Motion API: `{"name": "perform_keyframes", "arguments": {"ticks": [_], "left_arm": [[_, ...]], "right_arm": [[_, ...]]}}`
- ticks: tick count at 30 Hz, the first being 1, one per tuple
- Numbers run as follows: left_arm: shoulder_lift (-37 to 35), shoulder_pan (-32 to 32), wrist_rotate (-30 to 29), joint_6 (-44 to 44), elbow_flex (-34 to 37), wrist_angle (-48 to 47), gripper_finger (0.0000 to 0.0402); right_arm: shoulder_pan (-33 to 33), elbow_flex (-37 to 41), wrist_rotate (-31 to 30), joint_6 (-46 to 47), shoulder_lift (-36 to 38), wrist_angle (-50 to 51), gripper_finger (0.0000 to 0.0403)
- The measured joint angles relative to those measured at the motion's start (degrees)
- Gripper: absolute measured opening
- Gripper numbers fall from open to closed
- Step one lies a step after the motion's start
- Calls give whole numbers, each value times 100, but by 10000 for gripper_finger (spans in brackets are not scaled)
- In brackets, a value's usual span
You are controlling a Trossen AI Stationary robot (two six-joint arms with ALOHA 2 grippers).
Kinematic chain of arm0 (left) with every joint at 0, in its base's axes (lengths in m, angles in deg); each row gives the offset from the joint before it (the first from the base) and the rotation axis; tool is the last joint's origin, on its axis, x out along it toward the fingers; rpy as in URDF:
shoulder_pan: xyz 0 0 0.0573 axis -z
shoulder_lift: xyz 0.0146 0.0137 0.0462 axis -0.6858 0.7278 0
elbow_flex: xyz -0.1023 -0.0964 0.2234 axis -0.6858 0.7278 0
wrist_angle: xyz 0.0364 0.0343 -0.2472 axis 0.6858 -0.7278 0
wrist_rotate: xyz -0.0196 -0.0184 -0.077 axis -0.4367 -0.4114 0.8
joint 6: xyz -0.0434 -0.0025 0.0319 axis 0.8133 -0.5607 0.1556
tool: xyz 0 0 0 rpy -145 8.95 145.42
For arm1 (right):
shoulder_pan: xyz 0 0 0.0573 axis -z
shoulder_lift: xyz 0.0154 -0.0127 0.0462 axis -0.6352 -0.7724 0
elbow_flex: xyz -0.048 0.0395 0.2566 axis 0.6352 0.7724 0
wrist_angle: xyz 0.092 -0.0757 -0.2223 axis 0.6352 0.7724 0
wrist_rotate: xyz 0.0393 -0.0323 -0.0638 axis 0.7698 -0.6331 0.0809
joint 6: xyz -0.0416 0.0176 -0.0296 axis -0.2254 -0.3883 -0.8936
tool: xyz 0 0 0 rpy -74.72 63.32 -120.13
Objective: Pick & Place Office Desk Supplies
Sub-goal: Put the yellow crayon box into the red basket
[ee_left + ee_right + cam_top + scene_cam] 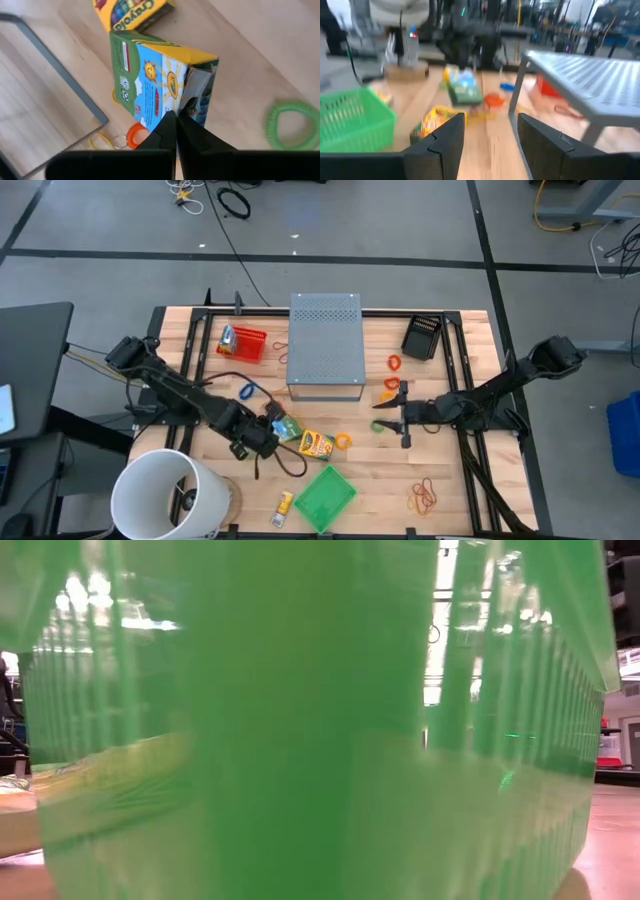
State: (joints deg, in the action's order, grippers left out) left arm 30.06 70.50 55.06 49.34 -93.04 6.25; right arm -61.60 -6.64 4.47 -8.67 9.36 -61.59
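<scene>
Two pincers: left pincer (176, 131) clamped on the green-white crayon packet (160, 80); right pincer (490, 135) gaping wide above the bench (400, 480)

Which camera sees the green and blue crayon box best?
The left wrist view: the green and blue crayon box fills it, with the left gripper shut on its flap. The high view shows it small. The right wrist view shows it blurry and far off. The low view shows only a green basket.
</scene>
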Motion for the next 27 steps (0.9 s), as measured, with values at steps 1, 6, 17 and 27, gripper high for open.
{"name": "perform_keyframes", "arguments": {"ticks": [1,6,17,27], "left_arm": [[0,-60,89,40,-71,-60,1],[-2,-371,517,297,-410,-347,1],[-11,-1023,1428,630,-1113,-772,1],[-13,-1502,2277,661,-1607,-800,1]], "right_arm": [[0,-188,2,5,-2,424,190],[-17,-1157,33,-56,-11,2106,190],[-7,-1858,389,-209,-410,2801,192],[-9,-2231,404,-217,-1805,1748,257]]}}
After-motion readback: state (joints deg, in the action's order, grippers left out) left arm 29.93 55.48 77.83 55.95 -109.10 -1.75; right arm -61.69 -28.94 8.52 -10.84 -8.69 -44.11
